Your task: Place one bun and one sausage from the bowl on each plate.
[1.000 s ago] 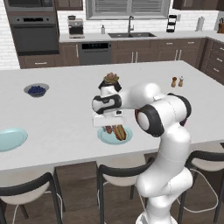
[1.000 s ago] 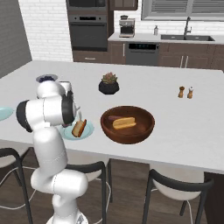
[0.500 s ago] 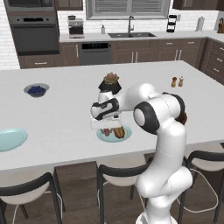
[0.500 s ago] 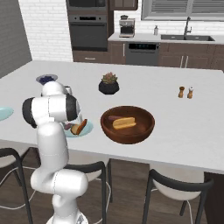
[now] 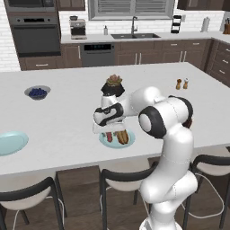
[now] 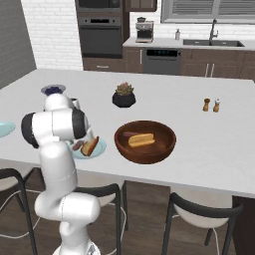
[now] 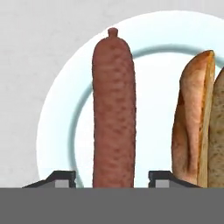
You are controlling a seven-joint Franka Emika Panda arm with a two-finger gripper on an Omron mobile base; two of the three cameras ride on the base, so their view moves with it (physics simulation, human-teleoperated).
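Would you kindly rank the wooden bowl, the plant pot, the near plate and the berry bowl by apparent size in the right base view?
1. Wooden bowl, clearly largest.
2. Near plate, partly hidden by the arm, so unsure.
3. Plant pot and berry bowl look similar; both sit farther away, so I won't rank them.

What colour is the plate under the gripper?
Pale blue-green plate, plain with a slightly darker inner ring; clearest in the hand view.

Plant pot [image 5: 114, 86], berry bowl [image 5: 37, 93], shakers [image 5: 182, 84].
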